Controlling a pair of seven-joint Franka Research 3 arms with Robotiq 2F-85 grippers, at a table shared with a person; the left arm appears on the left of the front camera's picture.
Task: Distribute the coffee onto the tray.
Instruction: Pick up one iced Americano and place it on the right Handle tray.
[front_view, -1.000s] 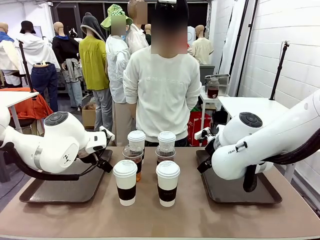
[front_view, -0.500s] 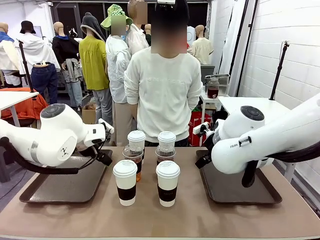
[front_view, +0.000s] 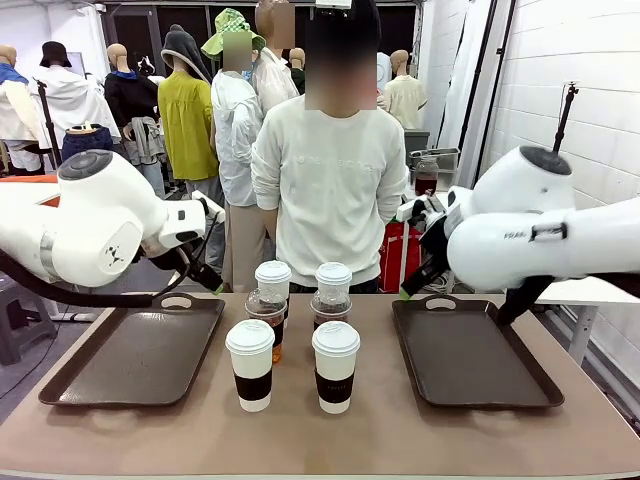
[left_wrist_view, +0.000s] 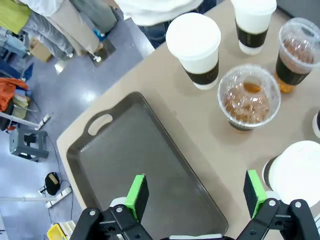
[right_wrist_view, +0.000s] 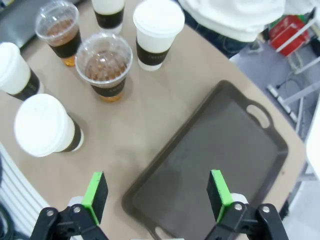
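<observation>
The left pincer (left_wrist_view: 195, 196), black with flat green pads, is spread wide and grips nothing. It hangs over the inner long rim of the left tray (left_wrist_view: 125, 155), a dark brown, matte, shallow rectangle with rounded corners and a slot handle at its end. The right pincer (right_wrist_view: 157, 196), of the same make, is likewise released, over the inner rim of the right tray (right_wrist_view: 220, 145), the twin of the first. Both trays lie flat on the smooth tan counter (front_view: 400, 430), one towards each end. Between them, on the counter's middle, stands the coffee, all upright in three close rows of two. Nearest the robot are two white paper cups (front_view: 250, 365) with flat white lids and dark brown sleeves. Behind them are two clear plastic cups (front_view: 264, 305) with domed lids, brown iced coffee inside and dark bands around them. Farthest off are two more white paper cups of the same kind. Just beyond, a person (front_view: 328, 190) in a white sweatshirt stands at the counter's far edge.
</observation>
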